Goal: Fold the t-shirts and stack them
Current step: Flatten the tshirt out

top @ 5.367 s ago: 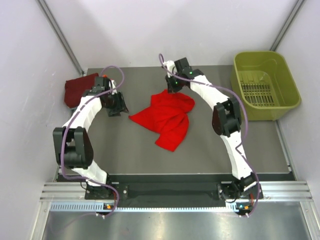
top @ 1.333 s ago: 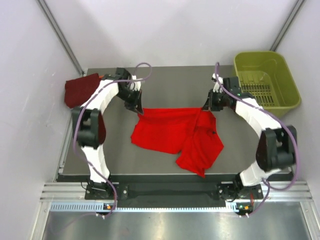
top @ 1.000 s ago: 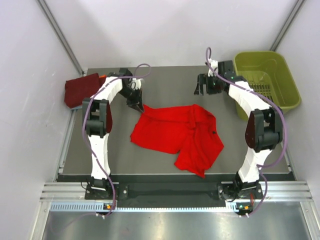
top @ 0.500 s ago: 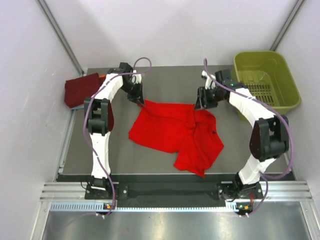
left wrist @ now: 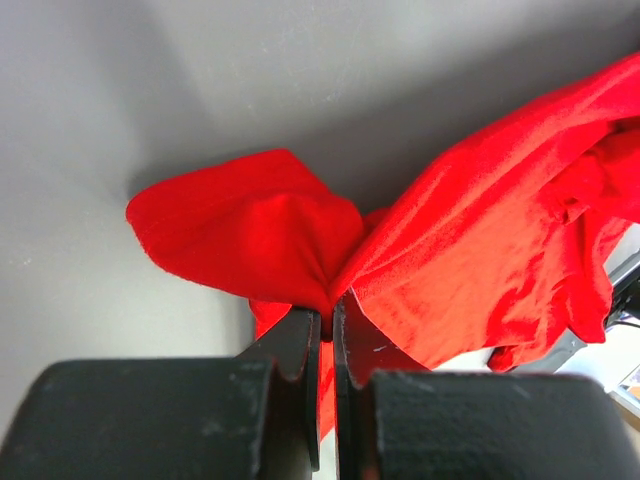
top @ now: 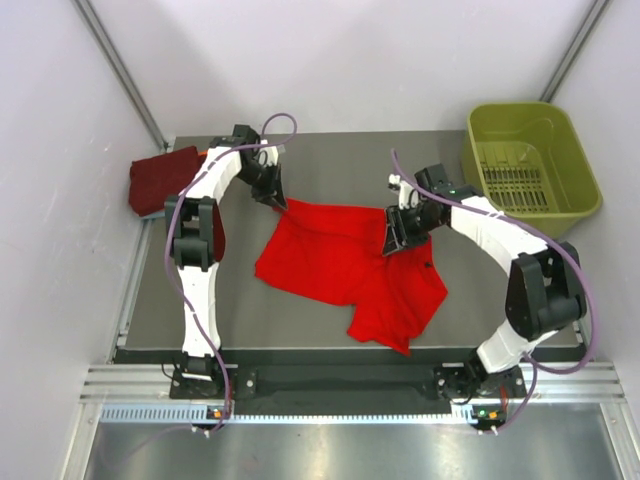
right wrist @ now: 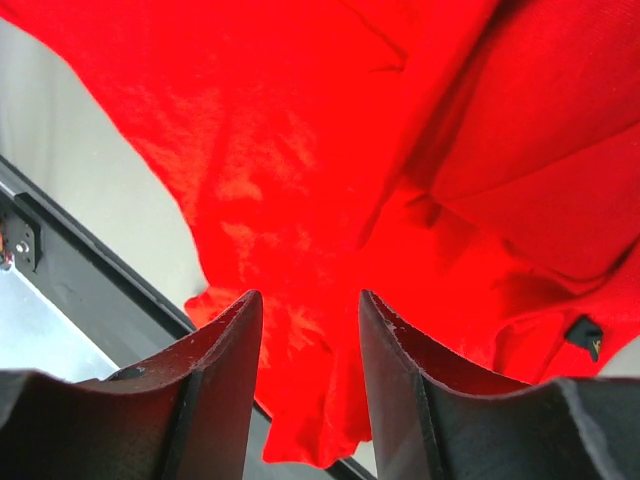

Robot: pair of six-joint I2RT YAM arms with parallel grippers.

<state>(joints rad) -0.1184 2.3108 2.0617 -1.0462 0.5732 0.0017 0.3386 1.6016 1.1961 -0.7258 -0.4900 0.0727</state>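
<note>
Right wrist view crops red t-shirt (right wrist: 300, 150) at top and right; black label (right wrist: 583, 335) too small to read; left arm (top: 213, 178) probably hides edge of maroon shirt (top: 158, 180).

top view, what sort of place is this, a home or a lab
Probably a robot lab cell: a left arm and right arm bolted to a grey table, plain white walls close around.

White-shelled arms (top: 490, 222), black joints (top: 545, 290), looping purple cables (top: 284, 121), matte black pincer fingers (right wrist: 215, 375)

Bright red cloth t-shirt (top: 345, 265) is lying centrally on dark grey table (top: 330, 170); folded maroon cloth shirt (top: 160, 178) is sitting back-left, olive-green plastic basket (top: 530, 170) back-right.
</note>
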